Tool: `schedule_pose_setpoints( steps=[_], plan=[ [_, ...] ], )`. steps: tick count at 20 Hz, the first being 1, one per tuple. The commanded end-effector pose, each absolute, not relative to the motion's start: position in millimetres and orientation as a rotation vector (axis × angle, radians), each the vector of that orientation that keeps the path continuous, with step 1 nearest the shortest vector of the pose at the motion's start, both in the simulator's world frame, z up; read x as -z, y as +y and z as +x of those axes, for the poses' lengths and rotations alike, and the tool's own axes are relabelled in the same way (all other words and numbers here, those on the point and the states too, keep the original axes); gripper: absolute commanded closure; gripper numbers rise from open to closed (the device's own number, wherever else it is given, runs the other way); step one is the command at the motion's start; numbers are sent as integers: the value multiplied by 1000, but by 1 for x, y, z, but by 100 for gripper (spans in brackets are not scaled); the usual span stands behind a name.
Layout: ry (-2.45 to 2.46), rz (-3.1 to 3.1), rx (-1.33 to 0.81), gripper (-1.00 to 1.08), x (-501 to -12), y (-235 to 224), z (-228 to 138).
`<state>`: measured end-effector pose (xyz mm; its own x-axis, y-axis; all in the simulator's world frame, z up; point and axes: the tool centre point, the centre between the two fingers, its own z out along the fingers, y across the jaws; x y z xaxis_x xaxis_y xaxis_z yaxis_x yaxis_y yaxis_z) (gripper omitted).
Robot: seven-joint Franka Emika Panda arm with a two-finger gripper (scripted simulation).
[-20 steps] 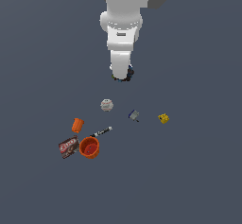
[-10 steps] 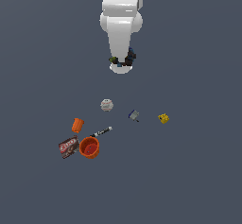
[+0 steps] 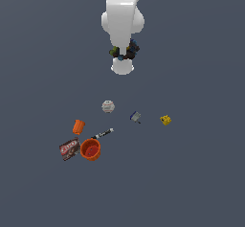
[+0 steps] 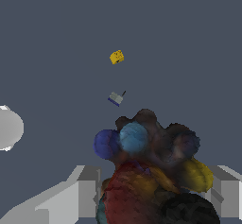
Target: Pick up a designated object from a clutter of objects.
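Observation:
The designated object [image 4: 151,171], a dark lumpy item with blue, red and yellow bulges, fills the space between my gripper's [image 4: 153,197] grey fingers [image 4: 85,192], which are shut on it. In the exterior view it shows as dark flecked bits [image 3: 127,51] sticking out from under the white hand, with the gripper [image 3: 123,58] held high above the floor. The clutter of objects lies lower in that view; its whitish ball [image 3: 108,107] is the nearest piece.
A grey-blue piece [image 3: 136,117] and a yellow block [image 3: 165,120] lie towards the exterior view's right. Towards its left are an orange cup [image 3: 78,126], a black-white marker [image 3: 102,134], an orange bowl [image 3: 90,149] and a red-dark flat box [image 3: 69,148].
The arm has risen with the dark lumpy object in its fingers, and the hand now looks larger and higher in the exterior view. The clutter has not moved.

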<state>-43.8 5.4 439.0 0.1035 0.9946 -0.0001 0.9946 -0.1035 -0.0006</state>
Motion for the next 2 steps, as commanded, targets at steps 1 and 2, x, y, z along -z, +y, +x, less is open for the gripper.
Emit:
schedule_pose_setpoints(
  steps=[1, 2],
  plan=[
    [-2104, -2334, 0, 108, -442, 5, -43],
    [-2104, -2334, 0, 108, -442, 5, -43]
  ],
)
